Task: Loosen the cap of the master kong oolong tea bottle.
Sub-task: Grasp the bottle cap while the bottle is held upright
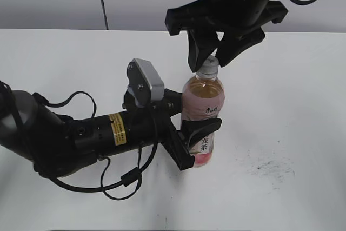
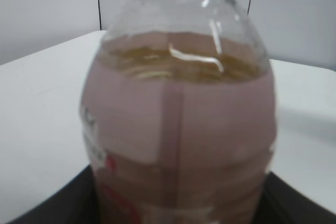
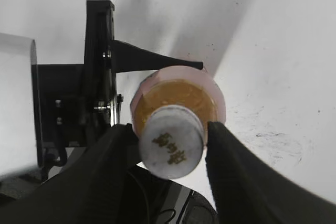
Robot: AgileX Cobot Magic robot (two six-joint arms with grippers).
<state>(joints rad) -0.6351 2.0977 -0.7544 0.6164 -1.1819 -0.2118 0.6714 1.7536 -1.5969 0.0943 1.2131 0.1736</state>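
Observation:
The master kong oolong tea bottle (image 1: 204,98) stands upright on the white table, amber tea inside and a pink label. My left gripper (image 1: 199,129) is shut on its lower body from the left. In the left wrist view the bottle (image 2: 178,129) fills the frame between the dark fingers (image 2: 178,216). The white cap (image 1: 210,66) sits on the neck. My right gripper (image 1: 212,55) comes down from above with one finger on each side of the cap. In the right wrist view the cap (image 3: 170,141) lies between the fingers (image 3: 167,148), with a thin gap on the right side.
The white table (image 1: 292,96) runs to a pale wall at the back. Black scuff marks (image 1: 270,167) lie to the right of the bottle. The left arm's body and loose cables (image 1: 123,179) lie across the table's front left.

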